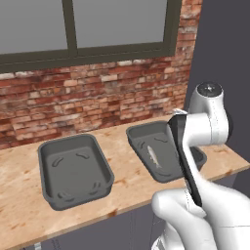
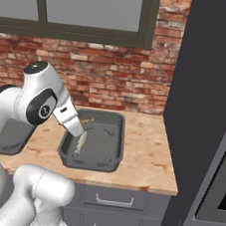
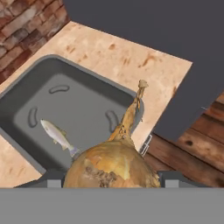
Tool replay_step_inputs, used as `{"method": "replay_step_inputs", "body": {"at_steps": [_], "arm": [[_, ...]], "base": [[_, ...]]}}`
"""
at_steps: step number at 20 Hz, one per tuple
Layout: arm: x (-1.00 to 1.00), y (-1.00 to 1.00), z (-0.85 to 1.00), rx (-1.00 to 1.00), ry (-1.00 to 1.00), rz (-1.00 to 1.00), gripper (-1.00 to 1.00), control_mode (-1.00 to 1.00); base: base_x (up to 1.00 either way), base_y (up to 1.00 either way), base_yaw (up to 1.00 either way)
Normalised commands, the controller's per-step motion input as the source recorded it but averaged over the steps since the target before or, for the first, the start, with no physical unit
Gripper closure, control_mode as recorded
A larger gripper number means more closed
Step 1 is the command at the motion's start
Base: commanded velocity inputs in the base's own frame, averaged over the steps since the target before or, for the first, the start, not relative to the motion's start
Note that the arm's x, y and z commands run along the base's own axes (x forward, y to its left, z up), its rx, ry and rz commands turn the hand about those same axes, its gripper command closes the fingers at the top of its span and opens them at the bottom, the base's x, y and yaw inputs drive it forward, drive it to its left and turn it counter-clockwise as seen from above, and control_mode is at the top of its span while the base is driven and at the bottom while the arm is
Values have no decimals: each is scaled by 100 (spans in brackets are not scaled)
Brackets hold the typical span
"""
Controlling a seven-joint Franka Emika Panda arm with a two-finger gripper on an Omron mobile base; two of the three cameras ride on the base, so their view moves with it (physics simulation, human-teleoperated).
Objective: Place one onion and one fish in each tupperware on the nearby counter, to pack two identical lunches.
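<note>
Gripper [image 3: 109, 181] grasping onion [image 3: 111, 168], held over right tupperware [image 2: 115, 123]; fish [image 2: 80, 143] lies inside it. Left tupperware [image 1: 73, 171] sits apart on same surface [image 1: 124, 168]. No legible writing

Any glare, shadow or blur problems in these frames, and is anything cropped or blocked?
Left base view: flat, even rendered light, no glare; the arm blocks part of the right tupperware. Right base view: equally sharp; the fish reads clearly. Hand view: the onion looms large, its lower part hidden by the end effector.
</note>
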Motion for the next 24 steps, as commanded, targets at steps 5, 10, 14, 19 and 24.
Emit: {"method": "replay_step_inputs", "body": {"at_steps": [5,10,14,19,24], "arm": [[37,0,-20,0,10,-11,100,-100],[13,-4,-29,0,2,0,100,-100],[16,-10,-73,3,-4,0,100,-100],[34,-4,-51,7,-1,0,100,-100],[42,0,-28,6,0,0,100,-100]], "base": [[0,0,0],[0,0,0],[0,0,0],[0,0,0],[0,0,0]]}}
